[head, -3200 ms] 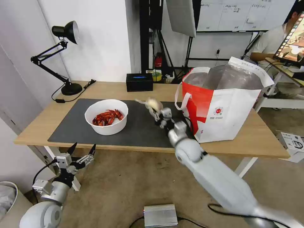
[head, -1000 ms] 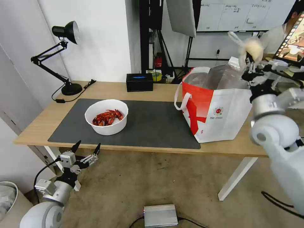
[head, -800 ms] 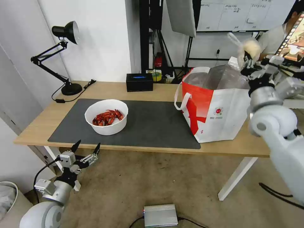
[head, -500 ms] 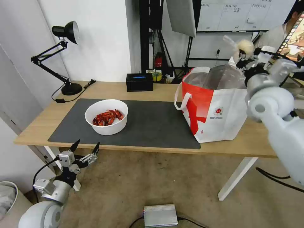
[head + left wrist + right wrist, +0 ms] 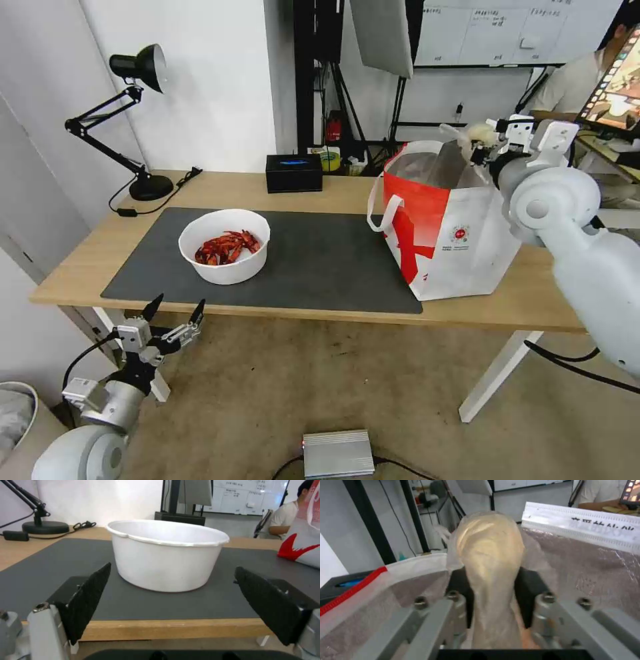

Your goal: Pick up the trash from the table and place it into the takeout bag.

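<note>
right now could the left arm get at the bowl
Probably yes. The left gripper hangs open just off the table's near edge, facing the bowl, with only bare mat between them. The right gripper is away over the bag.

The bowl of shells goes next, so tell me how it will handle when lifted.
The white bowl looks thin-walled, so its rim may flex under a pinch. It is wide with only a shallow layer of crayfish shells, so probably light. The loose shells could slide or spill if it tilts. The left end effector waits open just off the table edge.
</note>
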Robot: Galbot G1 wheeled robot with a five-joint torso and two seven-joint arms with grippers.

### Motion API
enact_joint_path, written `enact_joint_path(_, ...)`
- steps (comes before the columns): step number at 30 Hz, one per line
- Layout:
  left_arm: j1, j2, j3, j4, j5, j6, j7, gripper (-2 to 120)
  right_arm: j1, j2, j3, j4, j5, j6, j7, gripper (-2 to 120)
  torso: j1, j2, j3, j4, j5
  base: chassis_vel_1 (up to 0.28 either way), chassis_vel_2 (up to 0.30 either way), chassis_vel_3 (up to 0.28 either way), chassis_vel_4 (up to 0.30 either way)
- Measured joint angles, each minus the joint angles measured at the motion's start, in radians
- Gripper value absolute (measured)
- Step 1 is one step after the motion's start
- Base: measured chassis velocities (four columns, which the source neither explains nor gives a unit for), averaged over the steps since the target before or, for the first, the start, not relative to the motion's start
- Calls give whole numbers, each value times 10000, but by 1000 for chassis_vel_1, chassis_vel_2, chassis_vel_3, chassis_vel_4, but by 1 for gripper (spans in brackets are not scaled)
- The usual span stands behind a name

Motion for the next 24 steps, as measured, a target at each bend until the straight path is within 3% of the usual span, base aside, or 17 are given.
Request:
enact_joint_path(13, 87, -15, 11, -185, -10, 12, 0, 100, -413, -234, 294, 406, -192, 529, -573, 78, 0, 0, -1, 0, -2, 0, 0, 0, 0)
enact_joint_path(18, 157, -41, -5, -272, -8, 19, -3, 100, -1039, -329, 429, 729, -1772, 2447, -2338, 97, 0, 2, -1, -1, -3, 0, 0, 0, 0)
enact_joint_path(19, 157, -41, -5, -272, -8, 19, -3, 100, -1039, -329, 429, 729, -1772, 2447, -2338, 97, 0, 2, -1, -1, -3, 0, 0, 0, 0)
enact_joint_path(22, 183, -81, 9, -289, -3, 19, -21, 100, -1976, -341, 687, 1196, -3152, 4097, -3817, 100, 0, 1, -1, 1, -2, 0, 0, 0, 0)
enact_joint_path(24, 183, -104, 37, -290, -2, 20, -33, 100, -2359, -320, 793, 1365, -3686, 4590, -4242, 100, -1, 2, -2, -1, -2, 0, 0, 0, 0)
